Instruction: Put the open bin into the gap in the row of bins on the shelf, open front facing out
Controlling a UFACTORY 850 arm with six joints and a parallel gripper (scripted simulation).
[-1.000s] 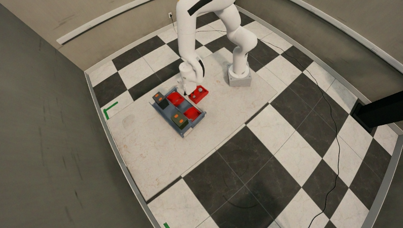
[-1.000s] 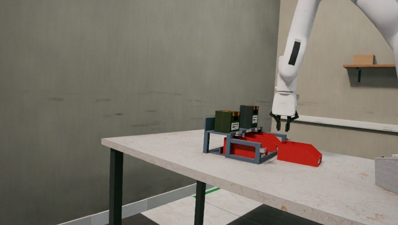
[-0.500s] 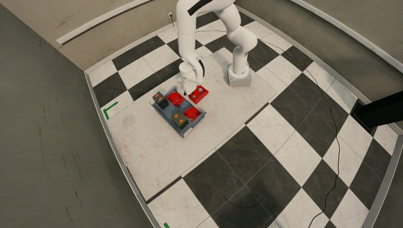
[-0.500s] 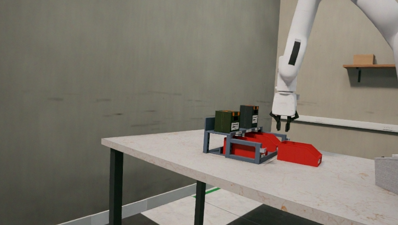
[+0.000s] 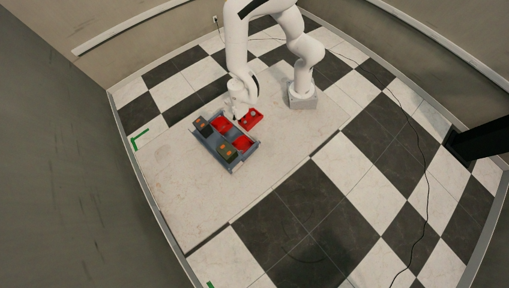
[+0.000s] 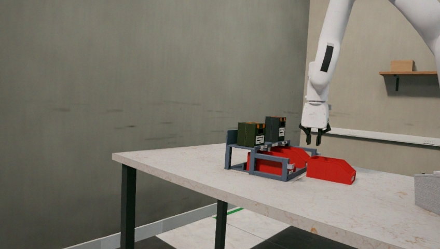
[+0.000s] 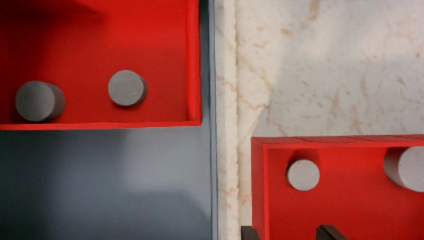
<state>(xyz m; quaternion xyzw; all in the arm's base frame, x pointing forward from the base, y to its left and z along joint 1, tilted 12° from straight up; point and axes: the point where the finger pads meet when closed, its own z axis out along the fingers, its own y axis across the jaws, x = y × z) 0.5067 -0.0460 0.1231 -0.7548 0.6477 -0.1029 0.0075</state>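
Note:
The loose red bin (image 5: 251, 119) (image 6: 330, 169) (image 7: 350, 210) stands on the table just beside the grey-blue shelf (image 5: 214, 143) (image 6: 268, 157) (image 7: 110, 180). It holds two grey cylinders (image 7: 303, 174). Two red bins (image 5: 221, 125) (image 5: 243, 143) sit in the shelf's lower row with a gap between them. The nearer shelf bin (image 7: 100, 50), with two grey cylinders, shows in the wrist view. My gripper (image 5: 235, 116) (image 6: 313, 142) (image 7: 289, 234) is open and empty. It hangs a little above the loose bin's end nearest the shelf, with its fingertips on either side of the bin's wall.
A green box (image 5: 226, 151) (image 6: 250, 134) and a dark grey box (image 5: 203, 126) (image 6: 274, 128) stand on the shelf's low top board. The arm's base (image 5: 302, 96) stands behind the loose bin. A grey block (image 6: 427, 192) sits at the table's right.

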